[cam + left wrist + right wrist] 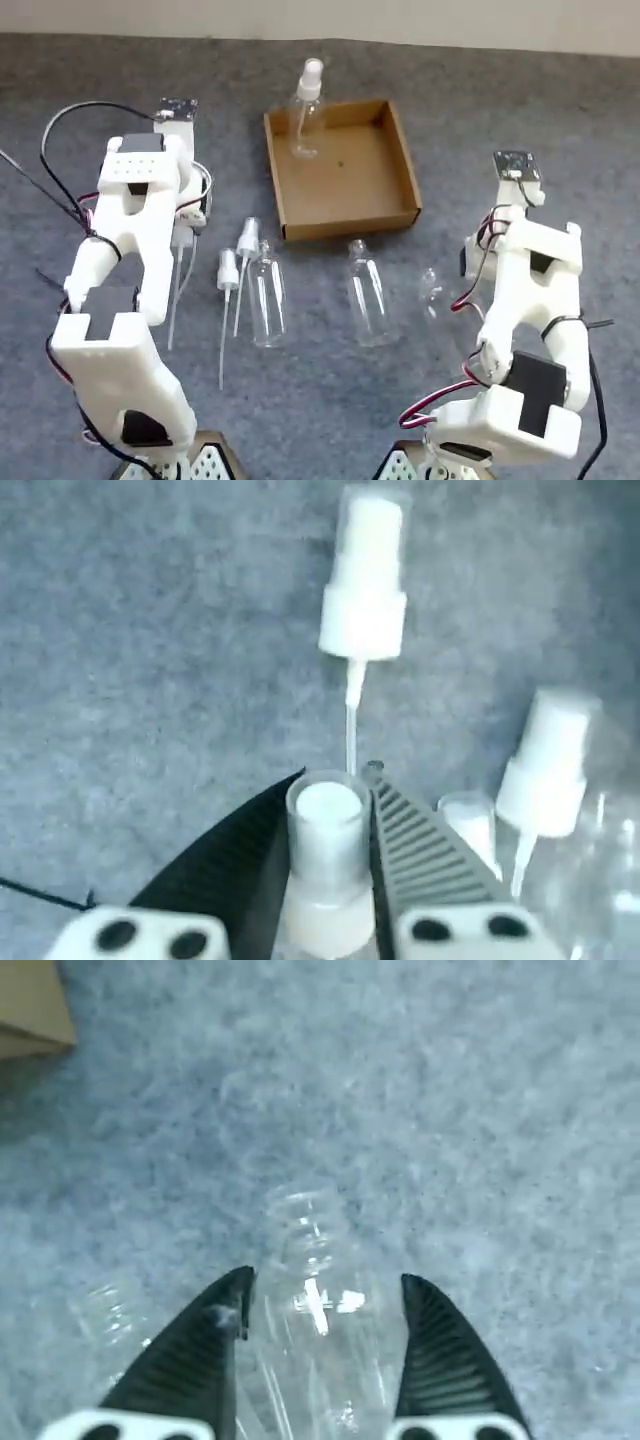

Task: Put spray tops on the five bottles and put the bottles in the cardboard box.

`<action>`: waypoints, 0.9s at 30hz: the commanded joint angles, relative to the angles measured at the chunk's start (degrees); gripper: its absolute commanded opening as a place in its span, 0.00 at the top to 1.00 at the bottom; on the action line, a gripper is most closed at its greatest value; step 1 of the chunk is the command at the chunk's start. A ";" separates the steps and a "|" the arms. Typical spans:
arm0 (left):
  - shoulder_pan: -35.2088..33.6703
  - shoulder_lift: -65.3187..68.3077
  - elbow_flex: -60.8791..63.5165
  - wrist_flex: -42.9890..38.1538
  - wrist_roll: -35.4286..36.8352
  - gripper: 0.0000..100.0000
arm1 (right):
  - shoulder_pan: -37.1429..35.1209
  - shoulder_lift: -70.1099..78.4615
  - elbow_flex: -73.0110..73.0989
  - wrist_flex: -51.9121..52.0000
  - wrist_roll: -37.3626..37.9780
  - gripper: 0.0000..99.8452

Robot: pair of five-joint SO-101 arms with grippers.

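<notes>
A spray top (325, 850) is pinched in the left gripper (335, 780). Right of frame, a clear bottle (432, 290) is gripped by the right gripper (328, 1280), neck pointed away.

- Right gripper (327, 1278): black jaws closed on either side of a bottle.
- Clear bottle (318, 1335): lying on grey carpet (480, 1110).
- Cardboard box (28, 1005): one corner, well apart.

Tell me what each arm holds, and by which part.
The left gripper holds a spray top by its head. The right gripper holds a bottle lying flat, by its body.
</notes>
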 commanded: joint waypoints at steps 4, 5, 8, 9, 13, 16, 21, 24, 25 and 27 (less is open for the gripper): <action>2.07 -2.59 5.58 3.78 -10.81 0.92 | 0.66 -2.42 -0.13 1.19 -0.09 0.89; 2.59 -2.59 7.43 3.87 -11.60 0.92 | 0.48 -2.42 -0.13 1.27 -0.09 0.89; 3.21 -2.59 11.38 0.62 -13.19 0.91 | 0.48 -2.42 0.04 1.27 -0.09 0.89; 2.95 -2.59 12.18 -0.79 -13.63 0.90 | 0.48 -2.42 0.13 1.27 -0.09 0.89; 2.95 -2.59 13.93 -2.99 -14.77 0.83 | 0.75 -2.42 0.13 1.27 -0.09 0.89; 3.21 -2.68 11.82 -2.99 -14.86 0.83 | 0.75 -2.42 0.13 1.27 -0.09 0.89; 2.95 -2.68 4.44 5.01 -14.95 0.83 | 0.66 -2.42 0.13 1.27 2.55 0.89; 3.38 -2.68 1.19 8.70 -14.95 0.83 | 0.75 -2.42 -0.04 1.27 2.73 0.89; 3.56 -2.68 0.92 9.05 -15.03 0.83 | 0.75 -2.42 -0.04 1.27 2.81 0.89; 4.26 -2.68 2.24 8.70 -15.30 0.86 | 0.75 -2.42 -0.04 1.27 2.90 0.89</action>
